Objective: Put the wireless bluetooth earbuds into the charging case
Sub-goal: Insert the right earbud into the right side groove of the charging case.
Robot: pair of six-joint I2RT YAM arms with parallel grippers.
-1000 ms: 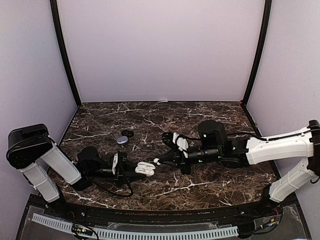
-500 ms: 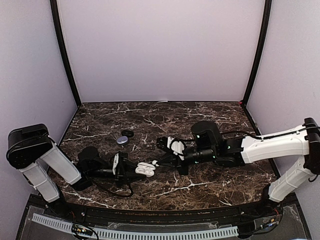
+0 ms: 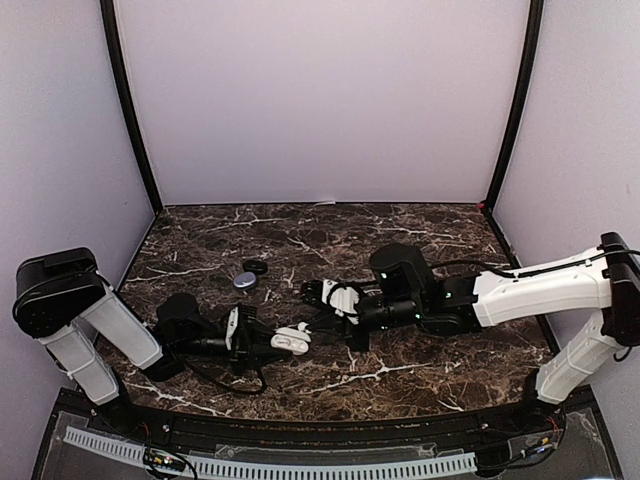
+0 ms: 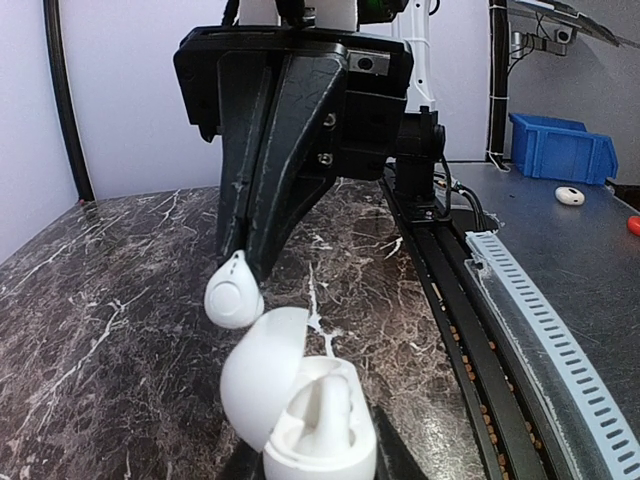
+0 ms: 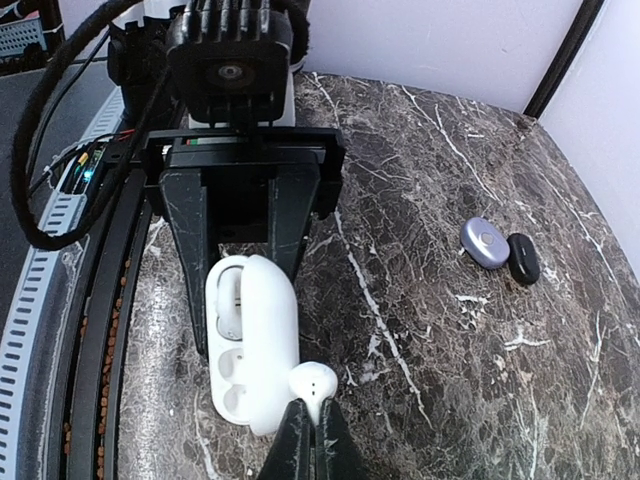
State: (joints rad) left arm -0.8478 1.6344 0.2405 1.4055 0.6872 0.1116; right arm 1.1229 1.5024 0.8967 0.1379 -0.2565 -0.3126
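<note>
My left gripper [image 3: 268, 341] is shut on an open white charging case [image 3: 291, 340], held low over the table with its lid [image 4: 262, 375] swung up. One white earbud [image 4: 335, 400] sits in a socket of the case [image 5: 250, 345]; the socket beside it [image 5: 228, 382] is bare. My right gripper [image 5: 313, 425] is shut on the stem of a second white earbud [image 5: 314, 378], which hangs right beside the lid's edge. This earbud also shows in the left wrist view [image 4: 234, 296] under the right gripper's fingers [image 4: 275, 190]. No black buds are in view.
A lavender oval piece [image 3: 245, 281] and a solid black one [image 3: 257, 267] lie on the marble table [image 3: 420, 240] behind the left arm. Both show at the right of the right wrist view, lavender [image 5: 486, 243] and black [image 5: 523, 258]. The table's front rail [image 4: 520, 310] runs close by.
My right arm has moved left with the white earbud, from a short way off to right beside the open case. The left arm and the case have stayed put.
</note>
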